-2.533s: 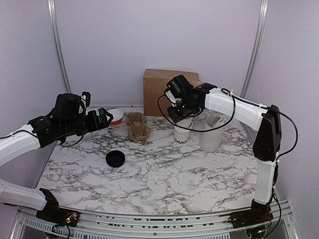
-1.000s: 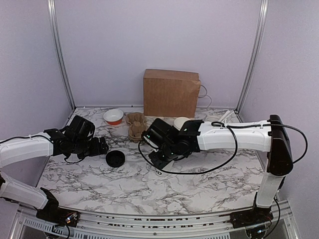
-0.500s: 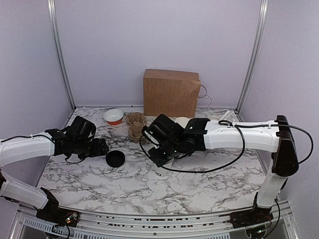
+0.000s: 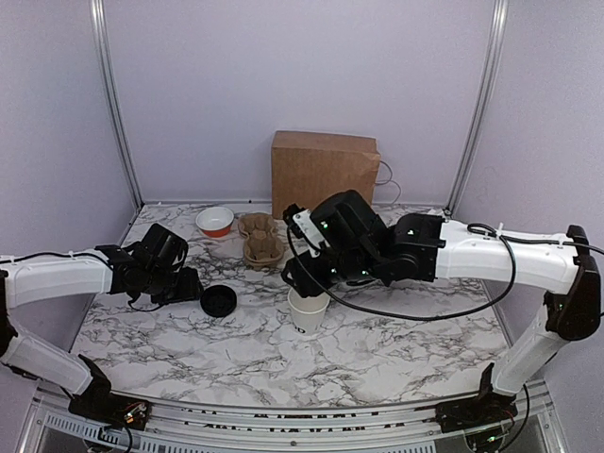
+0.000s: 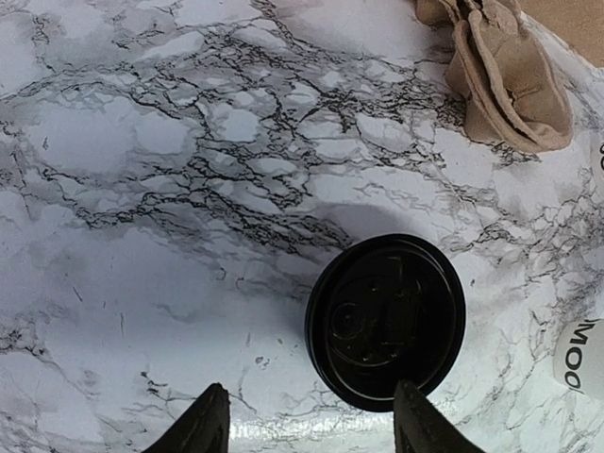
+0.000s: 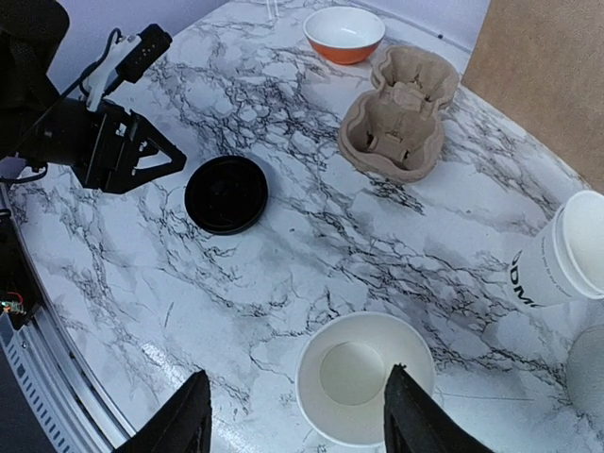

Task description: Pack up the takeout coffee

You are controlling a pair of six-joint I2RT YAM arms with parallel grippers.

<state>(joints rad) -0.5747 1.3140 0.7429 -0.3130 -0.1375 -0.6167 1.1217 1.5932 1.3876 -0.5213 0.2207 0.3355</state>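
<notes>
Stretching in from the right across the marble surface (image 4: 396, 368), right arm long and nearly level, wrist tipped downward. Right tool (image 6: 300, 373) spread wide and gripping nothing, one finger to either side above the rim of the lidless white paper cup (image 6: 363, 377). Cup upright near mid-surface (black lettering just showing on its side in the top view), apart from the cardboard carrier (image 6: 396, 127) and the orange bowl (image 6: 344, 33) behind it. Reaching in low from the left, left arm close to the surface, left tool (image 5: 311, 389) likewise parted and empty, pointed at the black lid (image 5: 385, 321). Lid flat on the surface just ahead of those fingertips, untouched, left of the cup and apart from it. Second lettered cup (image 6: 557, 260) off to the right; brown box (image 4: 324, 176) at the back wall.
</notes>
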